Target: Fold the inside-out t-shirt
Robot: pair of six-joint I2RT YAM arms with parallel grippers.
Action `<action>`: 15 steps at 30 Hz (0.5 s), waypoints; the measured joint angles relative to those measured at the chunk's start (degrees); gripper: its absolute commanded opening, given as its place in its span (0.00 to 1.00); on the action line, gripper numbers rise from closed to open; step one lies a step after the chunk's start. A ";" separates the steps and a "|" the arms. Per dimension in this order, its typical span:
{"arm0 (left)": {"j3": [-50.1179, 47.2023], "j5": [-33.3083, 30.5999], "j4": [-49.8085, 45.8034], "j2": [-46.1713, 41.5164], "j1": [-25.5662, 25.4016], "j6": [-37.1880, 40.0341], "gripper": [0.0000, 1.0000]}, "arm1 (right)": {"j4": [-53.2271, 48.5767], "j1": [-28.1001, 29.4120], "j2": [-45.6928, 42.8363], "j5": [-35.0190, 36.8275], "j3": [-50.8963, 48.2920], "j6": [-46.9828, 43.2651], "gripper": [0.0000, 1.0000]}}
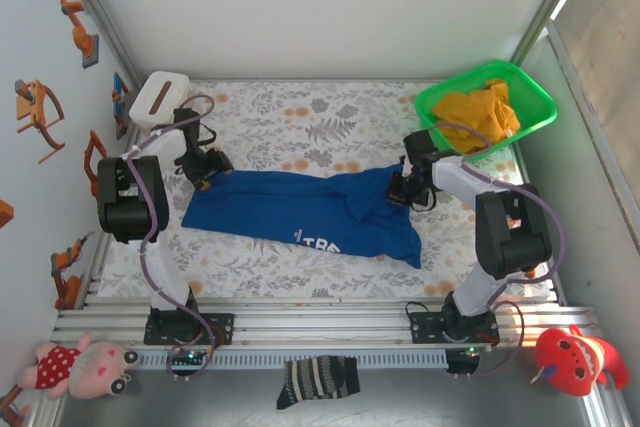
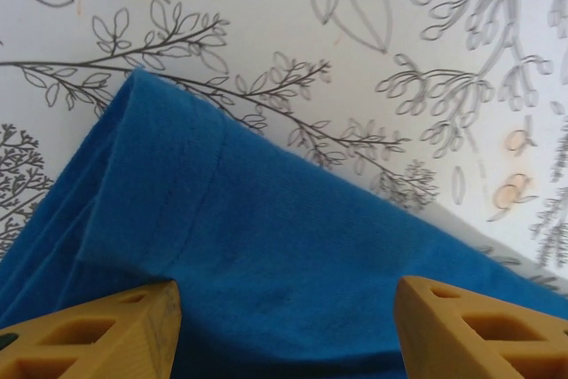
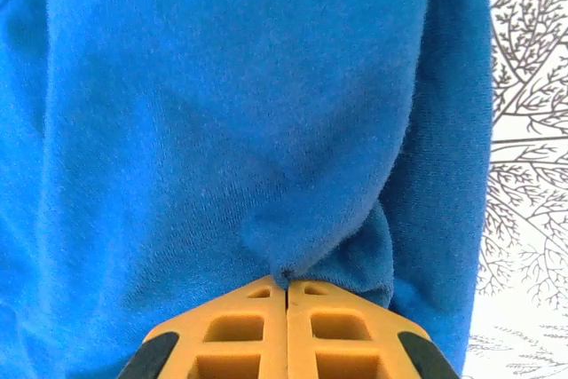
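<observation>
**Between the right fingertips: a thin pinch that may not hold**

Right gripper (image 3: 286, 287) is pressed fully together, with a small pucker of the inside-out t-shirt (image 3: 222, 113) caught at the very tips. Cloth bulges just ahead of the fingers and falls away to either side of them. From above, this gripper (image 1: 401, 193) sits at the bunched end of the shirt (image 1: 300, 212). The shirt lies as a long crumpled band running from there across to the left gripper (image 1: 204, 174).

Left gripper (image 2: 286, 299) stands wide, holding nothing. Its fingers (image 2: 106, 330) are over blue cloth; whether they touch it cannot be told. Just ahead of them a hemmed corner lies doubled on the floral table cover (image 2: 355, 42).

Risks, as judged:

1. The right grip is shallow. With so little fabric between the pads, the drag of the rest of the shirt could pull it free on a lift.
2. How many layers the pinch holds cannot be told. If only one, a lift would peel it off the rest and leave the shirt behind.
3. If the left gripper closes where it stands, it takes cloth behind the hem, not the corner, and the fold edges would skew.
4. If the right pulls while the left stays wide, the whole band slides toward the right gripper instead of spreading.
5. The green basket (image 1: 535, 112) stands near the right gripper on its outer side, and a wide swing could catch it.
</observation>
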 measured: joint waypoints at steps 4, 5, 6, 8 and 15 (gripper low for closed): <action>-0.17 -0.57 0.28 0.20 -0.02 0.17 0.63 | -0.74 -0.04 -2.89 -0.39 0.24 -0.04 0.00; -0.17 -0.61 0.28 0.20 -0.02 0.20 0.63 | -1.44 -0.04 -4.04 -0.52 0.48 -0.02 0.00; -0.17 -0.66 0.33 0.20 -0.02 0.20 0.63 | -2.16 -0.04 -5.51 -0.59 0.83 -0.02 0.00; -0.20 -0.68 0.39 0.20 -0.02 0.26 0.63 | -3.89 -0.04 -8.94 -0.83 1.81 0.02 0.00; -0.26 -0.79 0.44 0.20 -0.07 0.57 0.63 | -10.36 -0.04 -19.67 -1.20 3.23 1.33 0.00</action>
